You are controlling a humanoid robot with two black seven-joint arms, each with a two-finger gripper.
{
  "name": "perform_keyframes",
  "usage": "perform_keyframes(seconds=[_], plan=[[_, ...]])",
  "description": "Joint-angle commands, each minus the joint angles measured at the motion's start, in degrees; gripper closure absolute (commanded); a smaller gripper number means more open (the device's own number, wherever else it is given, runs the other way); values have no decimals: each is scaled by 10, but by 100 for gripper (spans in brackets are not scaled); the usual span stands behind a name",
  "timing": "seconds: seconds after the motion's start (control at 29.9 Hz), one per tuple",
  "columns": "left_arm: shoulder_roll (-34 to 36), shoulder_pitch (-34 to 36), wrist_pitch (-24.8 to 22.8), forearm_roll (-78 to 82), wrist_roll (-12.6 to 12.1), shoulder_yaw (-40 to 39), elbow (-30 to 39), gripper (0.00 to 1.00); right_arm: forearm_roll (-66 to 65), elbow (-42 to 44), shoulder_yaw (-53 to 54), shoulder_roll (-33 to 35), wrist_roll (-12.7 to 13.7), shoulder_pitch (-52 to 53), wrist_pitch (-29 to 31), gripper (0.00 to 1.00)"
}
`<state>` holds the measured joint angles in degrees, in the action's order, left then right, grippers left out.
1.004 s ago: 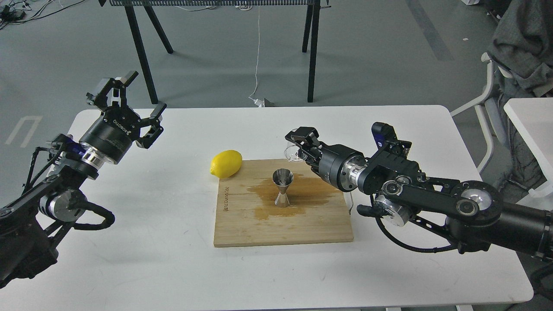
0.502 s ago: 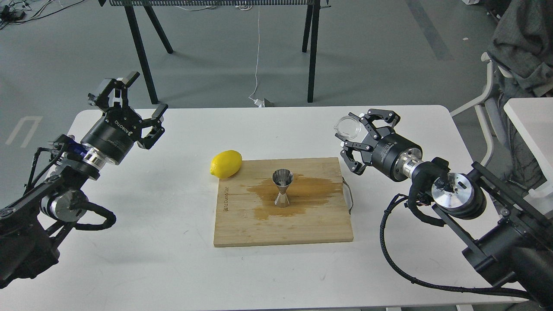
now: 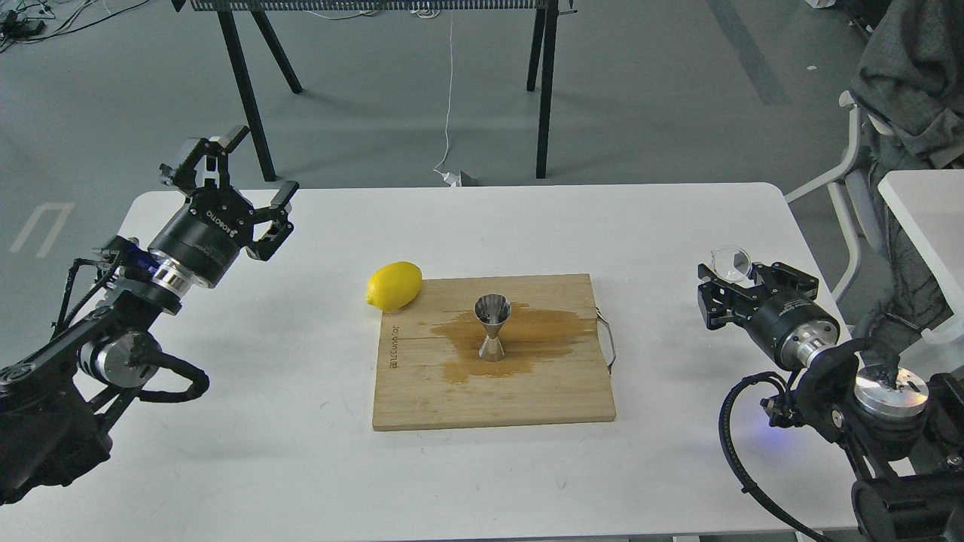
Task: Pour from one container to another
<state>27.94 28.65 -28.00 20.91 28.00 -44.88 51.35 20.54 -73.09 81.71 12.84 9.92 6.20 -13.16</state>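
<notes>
The steel jigger (image 3: pixel 492 327) stands upright in the middle of a wooden board (image 3: pixel 452 399), in a brown puddle (image 3: pixel 538 331) spread over the wood. The tiny clear glass cup (image 3: pixel 730 261) is far to the right of the board, tilted and raised off the table. My right gripper (image 3: pixel 742 277) is shut on it near the table's right edge. My left gripper (image 3: pixel 252 169) hovers open and empty over the table's back left corner, far from the board.
A lemon (image 3: pixel 394 285) lies against the board's back left corner. A wire handle (image 3: pixel 607 342) sticks out of the board's right side. Beyond the right table edge stand a white chair (image 3: pixel 847 196) and a second white table (image 3: pixel 926 211).
My right arm has pulled back from above the jigger, carrying the glass cup rightward and down to the table's right edge. The left gripper has barely shifted.
</notes>
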Motion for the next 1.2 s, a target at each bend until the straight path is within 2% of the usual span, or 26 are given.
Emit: perform_keyframes(seconds=[0.0, 0.33, 1.17], plan=[[-1, 0, 0, 1, 0, 1, -3, 5, 28, 44, 0, -2, -3, -2, 0, 52], [-1, -8, 0, 1, 0, 1, -5, 5, 32, 111, 6, -12, -2, -2, -2, 52], [-1, -10, 0, 1, 0, 1, -5, 5, 31, 113, -7, -26, -7, 7, -1, 45]])
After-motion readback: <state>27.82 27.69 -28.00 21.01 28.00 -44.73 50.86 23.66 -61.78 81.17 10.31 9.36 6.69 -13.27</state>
